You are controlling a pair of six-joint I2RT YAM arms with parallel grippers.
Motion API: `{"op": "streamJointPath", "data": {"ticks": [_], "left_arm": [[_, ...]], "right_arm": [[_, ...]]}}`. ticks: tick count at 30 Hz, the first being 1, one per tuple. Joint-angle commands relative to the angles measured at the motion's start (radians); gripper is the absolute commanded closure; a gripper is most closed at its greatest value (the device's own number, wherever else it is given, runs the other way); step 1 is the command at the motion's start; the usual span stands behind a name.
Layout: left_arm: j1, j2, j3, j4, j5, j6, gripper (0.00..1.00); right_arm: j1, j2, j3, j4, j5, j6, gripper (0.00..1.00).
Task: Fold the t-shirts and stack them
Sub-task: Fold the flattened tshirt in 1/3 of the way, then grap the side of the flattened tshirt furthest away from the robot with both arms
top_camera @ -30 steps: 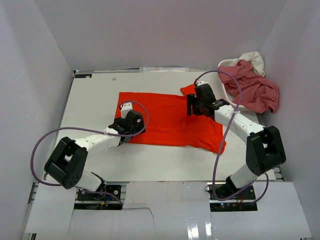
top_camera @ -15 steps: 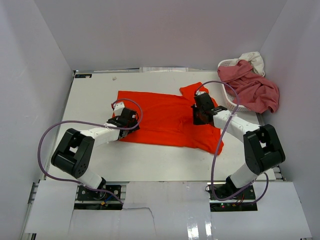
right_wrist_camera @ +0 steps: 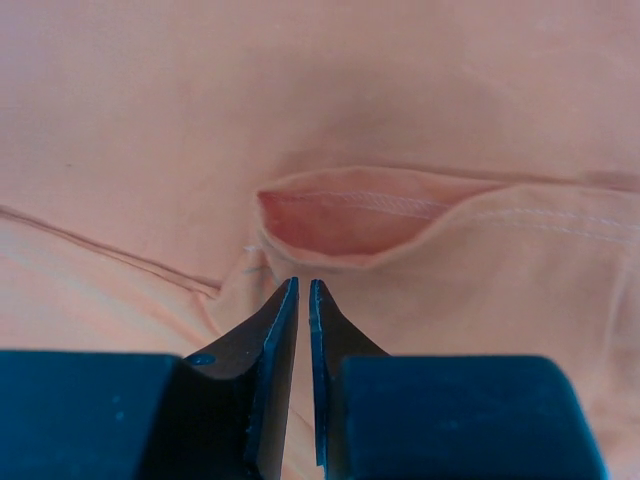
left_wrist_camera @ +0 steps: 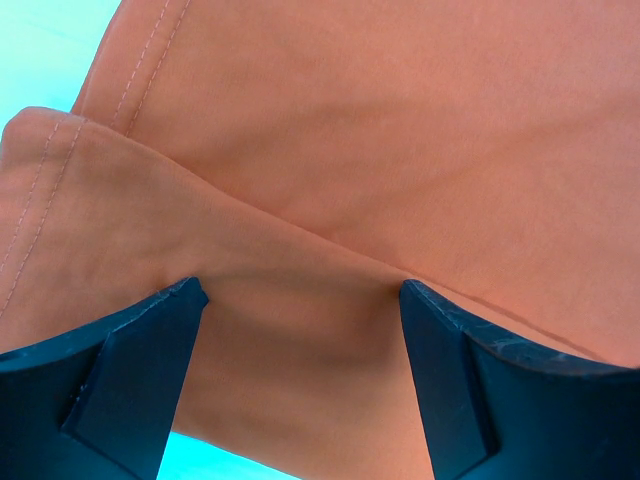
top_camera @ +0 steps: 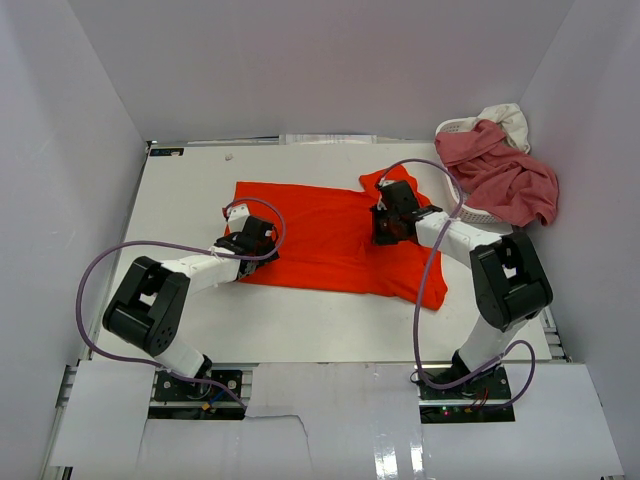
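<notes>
The orange shirt (top_camera: 320,235) lay spread on the table (top_camera: 190,190), roughly in the middle. Its long axis ran left to right, and the right end slanted toward the near edge. 1 sleeve (top_camera: 383,181) pointed toward the far side, near the right end. I could not tell which way the collar faced.

The left claw (top_camera: 252,243) sat at the shirt's near left corner. In its wrist view the left claw (left_wrist_camera: 300,300) stood wide, its 2 fingers (left_wrist_camera: 130,370) well apart. They straddled a turned-over flap of the orange shirt (left_wrist_camera: 400,130) with a double-stitched edge.

The right claw (top_camera: 388,225) rested on the shirt just below the sleeve. In its own view the right claw (right_wrist_camera: 303,290) was narrowed to a thin slit. Its tips were on a pucker of the orange shirt (right_wrist_camera: 150,120), right under a stitched hem that gaped open like a pocket.

At the far right corner a pink shirt (top_camera: 505,180) was draped over a basket (top_camera: 452,126). A cream shirt (top_camera: 508,117) was bunched behind the pink one. Both lay well apart from the orange shirt.
</notes>
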Motion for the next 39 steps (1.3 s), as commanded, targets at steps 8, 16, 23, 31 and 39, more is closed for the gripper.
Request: {"op": "streamJointPath", "data": {"ticks": [8,16,23,31,39], "left_arm": [[0.005,0.036,-0.023,-0.070,0.032,-0.022,0.09],[0.005,0.040,-0.024,-0.063,0.032,-0.019,0.09],[0.005,0.039,-0.023,-0.063,0.030,-0.014,0.09],[0.005,0.030,-0.027,-0.072,0.024,-0.019,0.09],[0.005,0.014,-0.033,-0.078,0.021,-0.023,0.09]], "right_arm": [[0.005,0.049,0.075,0.063,-0.089,0.024,0.85],[0.005,0.137,0.127,0.057,-0.066,0.015,0.89],[0.005,0.194,0.164,0.026,0.050,0.013,0.91],[0.005,0.241,0.251,0.012,0.126,0.002,0.91],[-0.002,0.277,0.342,-0.025,0.143,-0.010,0.91]]}}
